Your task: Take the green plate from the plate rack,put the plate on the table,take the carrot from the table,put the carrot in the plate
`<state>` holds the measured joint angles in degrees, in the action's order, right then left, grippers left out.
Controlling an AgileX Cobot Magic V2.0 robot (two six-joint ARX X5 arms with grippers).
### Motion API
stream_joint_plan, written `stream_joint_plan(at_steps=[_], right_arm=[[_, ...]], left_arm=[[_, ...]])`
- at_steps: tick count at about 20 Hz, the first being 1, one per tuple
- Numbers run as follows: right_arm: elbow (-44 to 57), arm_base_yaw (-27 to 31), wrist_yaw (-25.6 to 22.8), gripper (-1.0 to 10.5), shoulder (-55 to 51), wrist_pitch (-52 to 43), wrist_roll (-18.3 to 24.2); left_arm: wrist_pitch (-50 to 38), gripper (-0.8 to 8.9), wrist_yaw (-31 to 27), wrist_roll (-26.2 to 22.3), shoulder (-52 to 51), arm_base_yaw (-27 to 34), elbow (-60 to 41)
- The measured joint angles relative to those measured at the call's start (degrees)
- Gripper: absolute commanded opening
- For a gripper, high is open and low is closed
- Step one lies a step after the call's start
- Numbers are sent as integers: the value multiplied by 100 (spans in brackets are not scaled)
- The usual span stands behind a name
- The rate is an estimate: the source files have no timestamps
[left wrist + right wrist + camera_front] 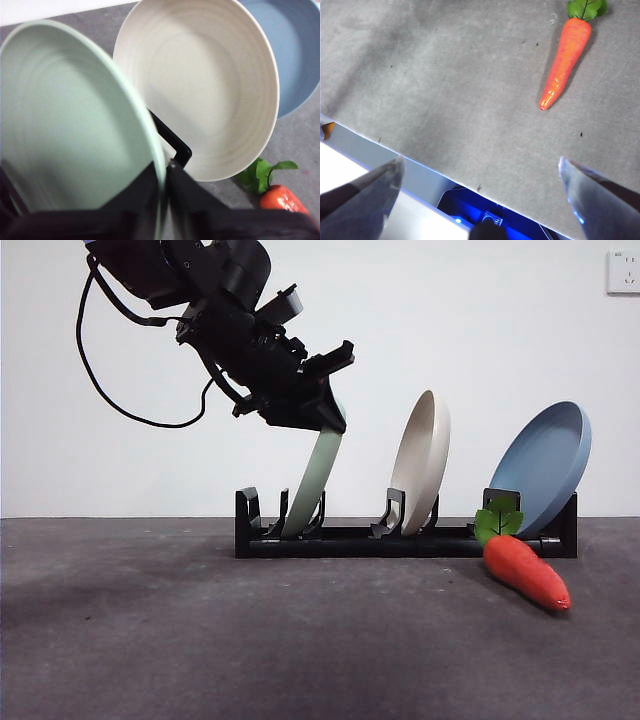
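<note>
The pale mint-green plate stands on edge in the left slot of the black plate rack. My left gripper comes in from the upper left and is shut on the plate's top rim; in the left wrist view its jaws pinch the green plate's edge. The carrot lies on the dark grey table in front of the rack's right end, leaves toward the rack. It also shows in the right wrist view. My right gripper is open and empty, high above the table's front edge.
A beige plate stands in the rack's middle slot and a blue plate leans at its right end. A white wall with a socket is behind.
</note>
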<state>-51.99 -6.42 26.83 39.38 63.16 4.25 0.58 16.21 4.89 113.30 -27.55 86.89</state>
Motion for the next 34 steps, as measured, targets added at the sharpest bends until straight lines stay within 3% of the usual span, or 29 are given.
stream_joint_plan(at_steps=[10,15,17,20,22,25,29,34], right_arm=[[0,0,0,689,-2,2,0],[0,0,-2,689,0,0,0],[0,0,-2,689,-2,2,0],[0,0,0,689,0,2,0],[0,0,-2,689,0,0,0],[0,0,0,689,0,0,-4],[0,0,0,689,0,0,-72],[0,0,-2,689,-2,0,-101]], left_arm=[[48,-8,396,782,-122,114,31],[205,-8,796,870,-782,83,415],[457,-8,876,870,-1207,55,428],[1510,-6,898,662,-1871,-35,428],[2518,-6,501,81,-2422,-216,428],[4026,-6,-802,-1032,-3226,-894,431],[5521,-5,-2256,-2079,-3270,-1930,426],[5176,-5,-3314,-2345,-3198,-2859,-590]])
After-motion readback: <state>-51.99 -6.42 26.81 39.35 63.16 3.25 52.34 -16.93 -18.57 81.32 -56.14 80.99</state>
